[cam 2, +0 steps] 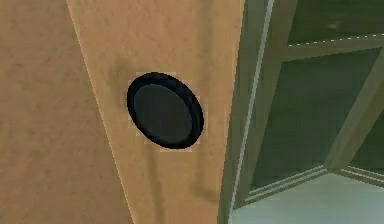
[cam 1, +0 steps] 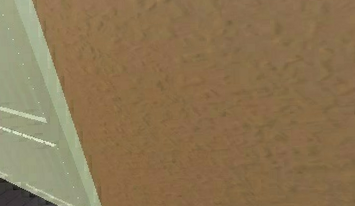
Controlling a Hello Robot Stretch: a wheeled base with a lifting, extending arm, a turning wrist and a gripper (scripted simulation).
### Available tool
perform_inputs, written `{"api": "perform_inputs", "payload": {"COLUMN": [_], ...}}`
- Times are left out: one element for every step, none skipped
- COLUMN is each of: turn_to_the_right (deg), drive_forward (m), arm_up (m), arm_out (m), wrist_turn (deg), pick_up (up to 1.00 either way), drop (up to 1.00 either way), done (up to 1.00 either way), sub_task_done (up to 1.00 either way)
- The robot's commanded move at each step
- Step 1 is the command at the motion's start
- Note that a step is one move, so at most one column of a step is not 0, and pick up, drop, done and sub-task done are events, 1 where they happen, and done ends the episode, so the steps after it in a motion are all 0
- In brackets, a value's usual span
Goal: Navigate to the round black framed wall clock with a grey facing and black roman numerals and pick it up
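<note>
Pale green panelled door [cam 1: 21, 108] sits at nine o'clock of the rough tan wall [cam 1: 215, 99]. Navigation seems done: the round black-framed, grey-faced wall clock [cam 2: 165, 110] hangs at nine o'clock from the green window frame [cam 2: 250, 100]. Pick-up remains, and I cannot tell the fingers' state.

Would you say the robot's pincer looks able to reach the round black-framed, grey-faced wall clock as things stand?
Probably yes: the round black-framed, grey-faced wall clock hangs on the bare tan textured wall with nothing before it; the pale green frame stands clear beside it.
</note>
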Motion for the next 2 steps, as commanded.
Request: {"api": "perform_inputs", "payload": {"turn_to_the_right": [0.0, 0.0], "drive_forward": [0.00, 0.00], "arm_up": [0.50, 0.38], "arm_out": [0.00, 0.00], "wrist_turn": [0.0, 0.0], "pick_up": [0.00, 0.00], "drop": [0.00, 0.00], "done": [0.00, 0.00], "sub_task_done": [0.00, 0.00]}}
